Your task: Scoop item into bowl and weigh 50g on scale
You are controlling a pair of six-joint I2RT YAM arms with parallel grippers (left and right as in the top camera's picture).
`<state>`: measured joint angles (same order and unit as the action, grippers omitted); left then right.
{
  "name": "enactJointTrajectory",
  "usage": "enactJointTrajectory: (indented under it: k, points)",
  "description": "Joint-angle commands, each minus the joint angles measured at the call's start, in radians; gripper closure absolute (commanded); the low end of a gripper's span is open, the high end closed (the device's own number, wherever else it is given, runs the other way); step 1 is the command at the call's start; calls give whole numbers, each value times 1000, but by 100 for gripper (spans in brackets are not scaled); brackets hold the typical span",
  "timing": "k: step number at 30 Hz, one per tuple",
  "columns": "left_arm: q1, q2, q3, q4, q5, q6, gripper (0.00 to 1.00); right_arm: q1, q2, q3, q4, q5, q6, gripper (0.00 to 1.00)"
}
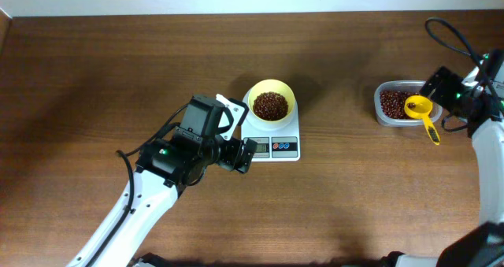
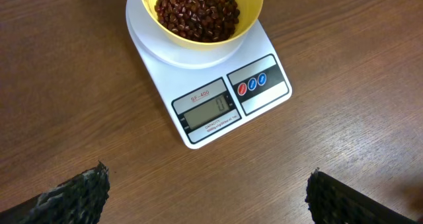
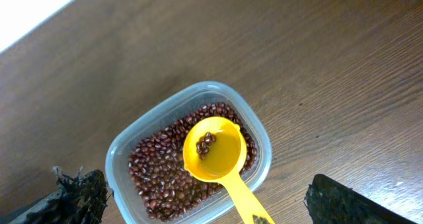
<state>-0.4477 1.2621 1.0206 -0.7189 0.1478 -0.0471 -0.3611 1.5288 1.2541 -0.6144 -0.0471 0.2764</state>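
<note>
Two grippers [image 2: 208, 196] [image 3: 208, 201], one bowl [image 1: 290, 94], one scale [image 2: 198, 128]

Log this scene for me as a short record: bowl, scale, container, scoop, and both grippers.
bowl: pale-yellow, on the scale, holding reddish-brown beans
scale: white, display reads 0
container: clear, near the right arm, part-filled with beans
scoop: yellow, cup resting in the container with a few beans, handle over the rim
left gripper: open, empty, by the scale's front
right gripper: open, empty, above the container
</note>
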Motion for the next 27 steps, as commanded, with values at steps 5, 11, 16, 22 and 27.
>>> enactJointTrajectory:
  k: [5,11,16,22,27]
  points:
    - [-3,-6,-3,0,-7,-6,1,1,-196,-27,15,45,-205,1]
    - [-3,-6,-3,0,-7,-6,1,1,-473,-330,322,26,-247,1]
    - [-3,-6,-3,0,-7,-6,1,51,-687,-494,476,13,-247,1]
    - [-3,-6,-3,0,-7,-6,1,280,-915,-528,472,14,-247,1]
    - [-3,-6,-3,0,-7,-6,1,433,-1013,-531,408,18,-247,1]
